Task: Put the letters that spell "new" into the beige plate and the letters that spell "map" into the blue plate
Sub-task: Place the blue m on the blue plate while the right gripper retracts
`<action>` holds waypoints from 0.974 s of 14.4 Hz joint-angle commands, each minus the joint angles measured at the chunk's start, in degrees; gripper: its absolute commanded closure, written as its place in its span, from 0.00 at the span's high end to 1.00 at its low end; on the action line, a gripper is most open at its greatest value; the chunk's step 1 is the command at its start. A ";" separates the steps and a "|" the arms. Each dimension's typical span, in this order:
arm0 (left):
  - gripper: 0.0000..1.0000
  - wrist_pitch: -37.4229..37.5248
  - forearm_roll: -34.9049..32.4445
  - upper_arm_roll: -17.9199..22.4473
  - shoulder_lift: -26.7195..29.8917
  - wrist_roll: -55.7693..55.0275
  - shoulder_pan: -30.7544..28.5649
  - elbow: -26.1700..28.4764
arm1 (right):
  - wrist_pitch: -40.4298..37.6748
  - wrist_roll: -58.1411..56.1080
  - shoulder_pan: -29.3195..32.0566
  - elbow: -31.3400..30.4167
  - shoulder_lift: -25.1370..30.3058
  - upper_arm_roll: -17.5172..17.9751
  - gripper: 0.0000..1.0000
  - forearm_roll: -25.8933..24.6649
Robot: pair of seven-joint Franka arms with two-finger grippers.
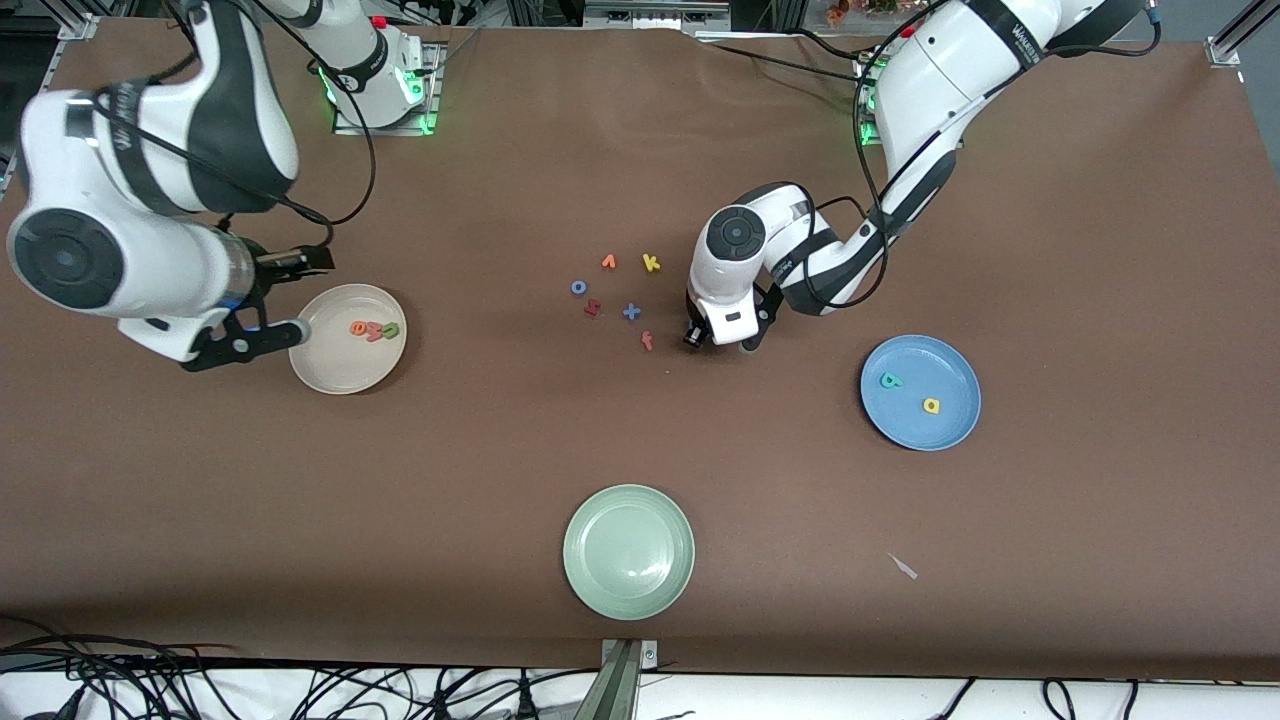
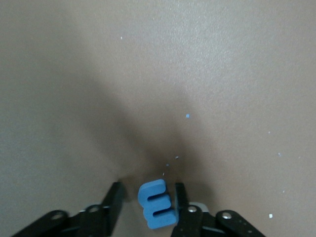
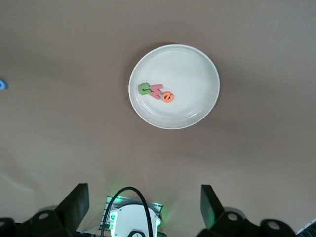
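- The blue "m" (image 2: 157, 203) – chunky foam, three stubby legs – sits between the left gripper (image 2: 147, 202) fingers, down on the table near the red "f" (image 1: 647, 341).
- One finger touches it; whether it's gripped, I cannot tell.
- Its long axis runs along the fingers.
- The right gripper (image 3: 144, 203) hangs wide open over the beige plate (image 1: 330, 372).

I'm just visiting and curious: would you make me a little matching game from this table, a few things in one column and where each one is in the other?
Things:
1. blue "m"
2. yellow "a"
3. green "n"
4. yellow "k"

Places:
A. in the beige plate
B. on the bare table among the loose letters
C. between the left gripper fingers
D. in the blue plate

Pairs: 1-C, 2-D, 3-A, 4-B
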State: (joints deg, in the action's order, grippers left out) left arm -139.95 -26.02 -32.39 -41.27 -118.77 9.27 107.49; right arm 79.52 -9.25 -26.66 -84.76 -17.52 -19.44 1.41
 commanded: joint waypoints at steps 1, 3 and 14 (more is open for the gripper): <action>0.01 -0.23 -2.01 0.57 -0.21 -0.76 0.31 -0.26 | 1.49 0.37 9.22 -1.71 7.22 10.08 1.00 -4.20; 0.00 -0.06 -2.02 0.66 0.49 1.51 -0.04 -0.35 | 5.80 0.80 14.94 -6.26 13.45 15.72 1.00 -6.51; 0.00 23.20 -0.78 0.13 10.25 37.07 -10.58 -5.17 | 7.58 0.98 24.89 -8.49 17.88 19.96 1.00 -5.46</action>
State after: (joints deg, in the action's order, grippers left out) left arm -122.09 -26.23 -32.08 -31.70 -90.14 -0.30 104.45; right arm 87.44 -8.90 -3.74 -91.67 -1.55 -0.77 -4.36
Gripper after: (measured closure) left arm 0.714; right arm 0.000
